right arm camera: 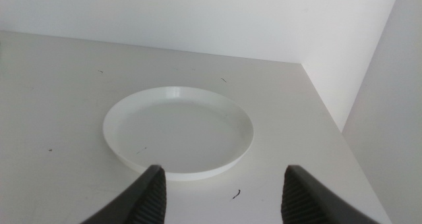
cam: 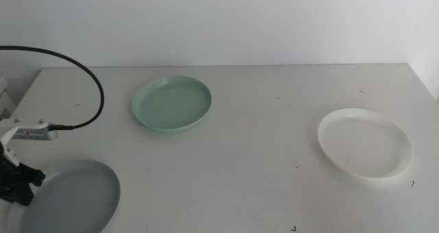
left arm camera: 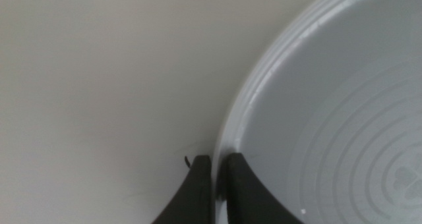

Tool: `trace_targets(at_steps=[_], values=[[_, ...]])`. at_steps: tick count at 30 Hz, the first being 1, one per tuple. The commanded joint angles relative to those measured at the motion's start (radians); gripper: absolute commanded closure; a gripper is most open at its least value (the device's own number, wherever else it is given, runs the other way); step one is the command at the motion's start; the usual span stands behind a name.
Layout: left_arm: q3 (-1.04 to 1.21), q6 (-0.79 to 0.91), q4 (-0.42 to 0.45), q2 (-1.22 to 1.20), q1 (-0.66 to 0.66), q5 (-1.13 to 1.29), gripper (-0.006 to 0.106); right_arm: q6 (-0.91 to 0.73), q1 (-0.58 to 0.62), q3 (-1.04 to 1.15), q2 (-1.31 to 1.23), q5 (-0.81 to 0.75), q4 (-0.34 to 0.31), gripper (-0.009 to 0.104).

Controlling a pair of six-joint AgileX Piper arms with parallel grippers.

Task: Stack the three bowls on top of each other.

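The pale grey bowl (cam: 68, 197) lies at the table's front left. My left gripper (cam: 26, 185) is shut on its left rim; the left wrist view shows the jaws pinching the grey rim (left arm camera: 237, 128), left gripper (left arm camera: 217, 168). The mint green bowl (cam: 172, 103) sits at the back, left of centre. The white bowl (cam: 364, 144) sits at the right. The right wrist view shows the white bowl (right arm camera: 178, 130) just beyond my open, empty right gripper (right arm camera: 224, 184), which is out of the middle view.
A black cable (cam: 82, 68) arcs over the table's left side to the left arm. The white wall runs behind the table, and the table's right edge (cam: 425, 82) lies close to the white bowl.
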Motion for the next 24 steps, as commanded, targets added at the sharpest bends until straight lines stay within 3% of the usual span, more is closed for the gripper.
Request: trace_targets(at_steps=[1, 5, 20, 24], values=[[-0.017, -0.008, 0.013, -0.04, 0.0, -0.02, 0.1, -0.004, -0.008, -0.007, -0.027, -0.076, -0.012, 0.05], [-0.029, -0.008, -0.003, -0.066, -0.001, 0.006, 0.1, -0.004, -0.008, -0.007, -0.027, -0.076, -0.012, 0.05], [-0.048, -0.034, -0.213, -0.213, -0.009, 0.087, 0.1, -0.004, -0.008, -0.007, -0.027, -0.076, -0.012, 0.05], [-0.049, -0.056, -0.21, -0.214, -0.08, 0.079, 0.1, -0.004, -0.008, -0.007, -0.027, -0.076, -0.012, 0.05]])
